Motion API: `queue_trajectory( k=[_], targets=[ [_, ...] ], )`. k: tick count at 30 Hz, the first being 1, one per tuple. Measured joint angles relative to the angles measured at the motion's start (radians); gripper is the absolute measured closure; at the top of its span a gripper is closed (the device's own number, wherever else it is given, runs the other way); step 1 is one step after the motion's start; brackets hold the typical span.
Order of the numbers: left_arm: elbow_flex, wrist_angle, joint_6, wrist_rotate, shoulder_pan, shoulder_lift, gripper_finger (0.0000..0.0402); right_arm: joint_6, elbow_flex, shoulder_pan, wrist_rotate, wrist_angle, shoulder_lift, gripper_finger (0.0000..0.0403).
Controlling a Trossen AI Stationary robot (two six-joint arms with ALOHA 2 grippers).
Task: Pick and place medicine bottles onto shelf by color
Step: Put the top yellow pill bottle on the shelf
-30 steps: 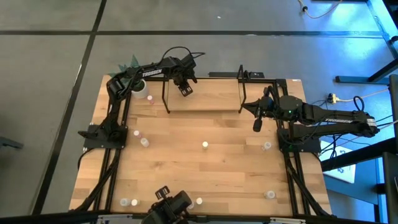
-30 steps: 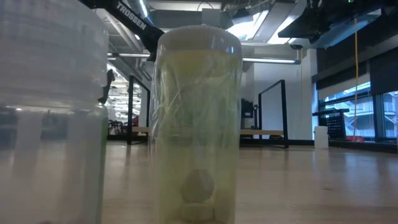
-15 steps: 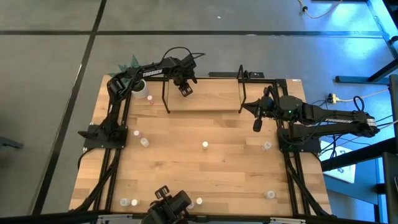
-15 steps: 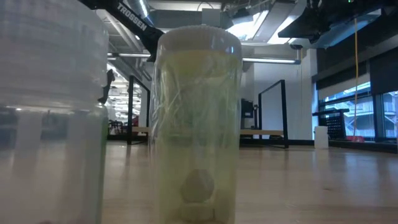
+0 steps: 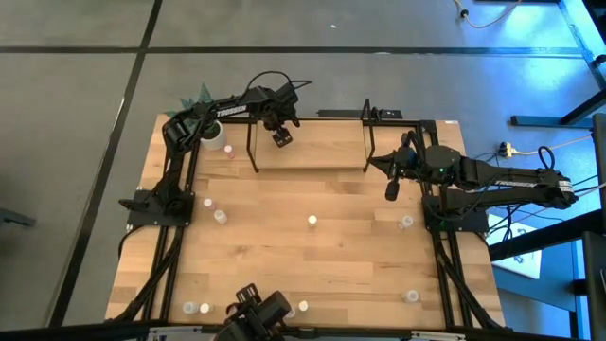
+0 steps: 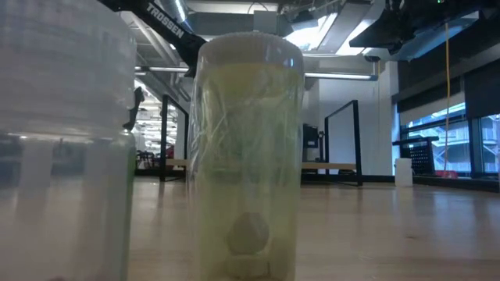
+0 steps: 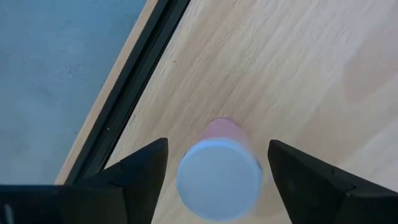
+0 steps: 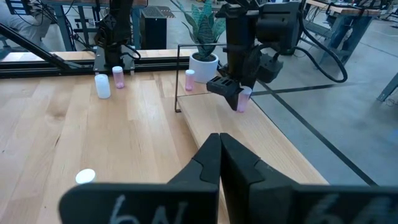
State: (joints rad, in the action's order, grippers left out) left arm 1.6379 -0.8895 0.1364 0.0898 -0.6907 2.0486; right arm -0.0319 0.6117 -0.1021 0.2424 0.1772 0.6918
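The shelf (image 5: 312, 156) stands at the table's far edge. My left gripper (image 5: 281, 135) hangs over the shelf's left end, fingers pointing down, open. A pink bottle with a white cap (image 7: 219, 177) stands upright on the shelf board (image 7: 280, 74) between the two fingers, with a small gap on each side. It also shows in the right wrist view (image 8: 244, 98). My right gripper (image 5: 391, 191) is shut and empty (image 8: 219, 143), in front of the shelf's right post. Several bottles stand scattered on the table, one at the middle (image 5: 311, 221).
A white pot with a green plant (image 5: 214, 135) stands at the far left corner, with a pink bottle (image 5: 228, 149) beside it. More bottles stand at the left (image 5: 221, 216), right (image 5: 407, 223) and near edge (image 5: 303, 307). Two stand right before the low camera (image 6: 246, 156).
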Motion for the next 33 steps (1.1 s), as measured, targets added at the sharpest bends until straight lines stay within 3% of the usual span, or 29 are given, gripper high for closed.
queue_trajectory(
  k=[33],
  targets=[
    [0.001, -0.099, -0.027, 0.042, 0.011, -0.064, 0.013, 0.0, 0.0, 0.0, 0.0, 0.0, 0.0, 0.0397]
  ],
)
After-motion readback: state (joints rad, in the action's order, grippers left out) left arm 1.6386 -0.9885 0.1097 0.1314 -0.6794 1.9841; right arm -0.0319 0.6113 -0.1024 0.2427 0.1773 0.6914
